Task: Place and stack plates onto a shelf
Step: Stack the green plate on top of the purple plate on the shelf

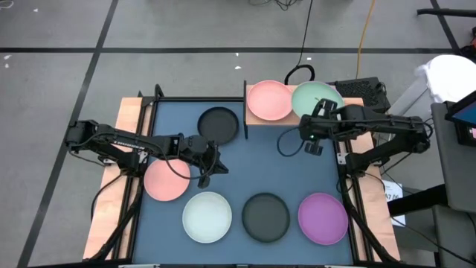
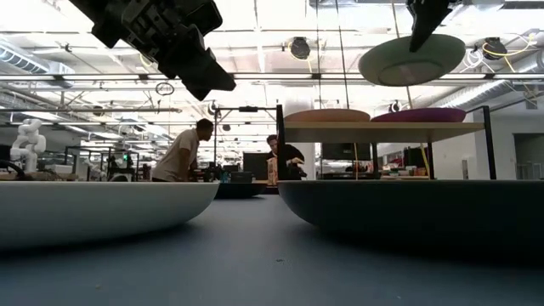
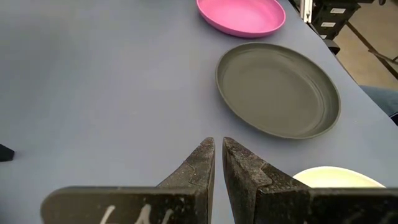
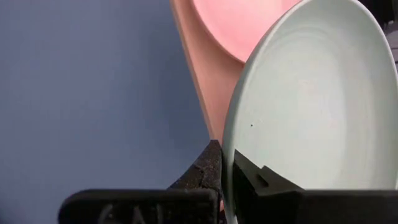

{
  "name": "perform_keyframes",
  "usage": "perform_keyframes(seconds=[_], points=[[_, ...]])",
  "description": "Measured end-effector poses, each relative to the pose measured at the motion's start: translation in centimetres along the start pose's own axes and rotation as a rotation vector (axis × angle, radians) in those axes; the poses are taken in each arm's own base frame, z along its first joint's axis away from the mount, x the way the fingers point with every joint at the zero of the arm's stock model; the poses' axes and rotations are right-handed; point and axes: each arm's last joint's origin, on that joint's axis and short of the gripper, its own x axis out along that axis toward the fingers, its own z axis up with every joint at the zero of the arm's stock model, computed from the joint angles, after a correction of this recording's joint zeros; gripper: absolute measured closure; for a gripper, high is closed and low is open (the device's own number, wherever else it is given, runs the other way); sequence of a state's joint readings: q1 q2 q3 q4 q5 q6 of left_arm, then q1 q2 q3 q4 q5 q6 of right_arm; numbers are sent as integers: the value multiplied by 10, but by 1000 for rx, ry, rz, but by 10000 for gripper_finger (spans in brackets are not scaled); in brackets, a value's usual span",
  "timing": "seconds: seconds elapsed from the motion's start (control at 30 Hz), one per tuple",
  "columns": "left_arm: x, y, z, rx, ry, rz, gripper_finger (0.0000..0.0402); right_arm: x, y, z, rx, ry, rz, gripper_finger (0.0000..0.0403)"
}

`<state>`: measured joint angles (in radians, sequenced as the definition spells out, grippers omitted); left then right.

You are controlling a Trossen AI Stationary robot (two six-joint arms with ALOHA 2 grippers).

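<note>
The right gripper is clamped on the rim of the pale green plate, its fingers pinching the edge. It holds that plate in the air above the shelf, over the shelf's end farther from the pink plate on the shelf. In the low view the green plate hangs clear above the shelf board, tilted a little, and directly below it a purple plate sits on the board beside the pink one. In the right wrist view the green plate covers most of the shelf end, with the pink plate and a strip of the wood showing past its edge.

The left gripper hovers over the blue table top, well away from the shelf, with its fingers brought together and nothing between them. Just beside it, on the side away from the shelf, lies a second pink plate under the left arm. Between the left gripper and the shelf a dark grey plate lies next to the shelf's end. Along the table edge farthest from the shelf sit the whitish plate, another dark grey plate and a second purple plate, in a row.

Two people show in the room beyond the shelf.
</note>
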<state>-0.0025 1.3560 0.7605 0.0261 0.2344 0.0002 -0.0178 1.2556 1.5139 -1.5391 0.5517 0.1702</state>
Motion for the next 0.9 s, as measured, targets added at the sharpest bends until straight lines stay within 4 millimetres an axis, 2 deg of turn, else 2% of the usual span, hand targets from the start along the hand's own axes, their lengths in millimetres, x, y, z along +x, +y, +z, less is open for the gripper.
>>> perform_keyframes(seconds=[0.37, 0.63, 0.9], points=[[0, -2, 0, -1, 1, -6, 366, 5, -3, -3, 76, 32, -11, 403], [1, -4, 0, 2, 1, -11, 366, 32, 5, -9, 32, 119, -85, 403], [1, -4, 1, 4, -5, -11, 366, 55, 3, -9, 5, 148, -95, 401]])
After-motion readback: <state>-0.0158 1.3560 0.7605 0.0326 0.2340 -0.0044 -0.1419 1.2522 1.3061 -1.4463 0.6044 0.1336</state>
